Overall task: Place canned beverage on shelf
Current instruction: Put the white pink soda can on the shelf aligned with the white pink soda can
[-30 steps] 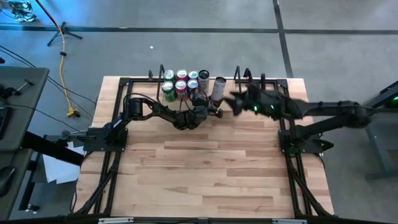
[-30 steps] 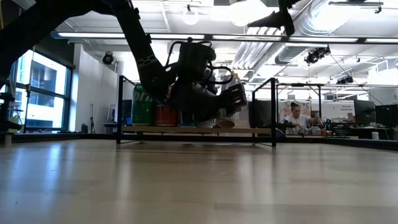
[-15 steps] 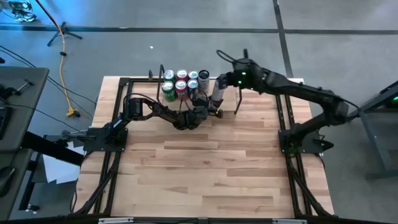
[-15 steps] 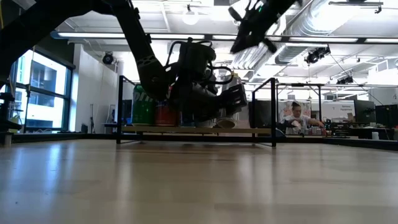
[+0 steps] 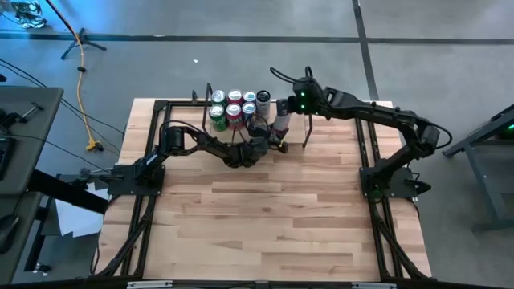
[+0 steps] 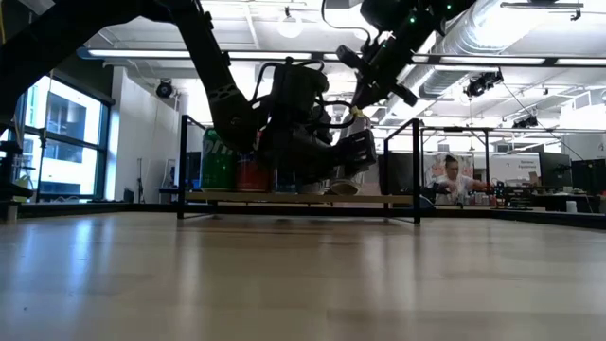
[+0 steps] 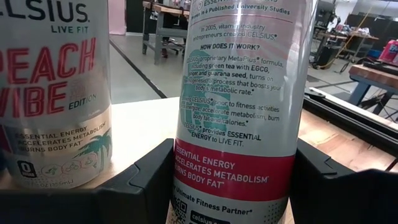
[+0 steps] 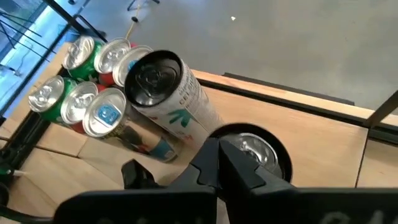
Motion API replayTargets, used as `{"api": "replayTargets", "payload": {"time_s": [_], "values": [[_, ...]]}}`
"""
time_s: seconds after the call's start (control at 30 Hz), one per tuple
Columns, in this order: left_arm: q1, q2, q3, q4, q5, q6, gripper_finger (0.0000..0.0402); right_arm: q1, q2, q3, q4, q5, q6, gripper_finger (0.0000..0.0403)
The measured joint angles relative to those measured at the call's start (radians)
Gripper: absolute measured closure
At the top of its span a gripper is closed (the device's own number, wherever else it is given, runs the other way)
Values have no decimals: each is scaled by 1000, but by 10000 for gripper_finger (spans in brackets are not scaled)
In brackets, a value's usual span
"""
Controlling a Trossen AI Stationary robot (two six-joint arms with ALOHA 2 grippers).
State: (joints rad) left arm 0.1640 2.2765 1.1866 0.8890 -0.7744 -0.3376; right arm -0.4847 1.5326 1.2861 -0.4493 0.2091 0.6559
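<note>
Silver can (image 7: 239, 106) with red band between black fingers (image 7: 146, 180); green and red cans (image 5: 226, 115), seemingly, on pale-wood shelf (image 6: 369, 198).

In the low view the left arm (image 6: 284, 123) hides most cans on the shelf (image 6: 294, 198); their labels are unreadable.

One camera looks straight down on the whole table (image 5: 265, 217). One sits at tabletop height, facing level across to the far shelf (image 6: 294, 198). The left wrist camera is pressed close to two cans (image 7: 239, 106); the right wrist camera looks down on them.
</note>
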Motion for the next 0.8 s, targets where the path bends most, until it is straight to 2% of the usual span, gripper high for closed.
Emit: {"api": "replayTargets", "payload": {"time_s": [0.8], "values": [[1, 0, -1, 0, 3, 2, 206, 0, 31, 1, 2, -15, 2, 403]]}}
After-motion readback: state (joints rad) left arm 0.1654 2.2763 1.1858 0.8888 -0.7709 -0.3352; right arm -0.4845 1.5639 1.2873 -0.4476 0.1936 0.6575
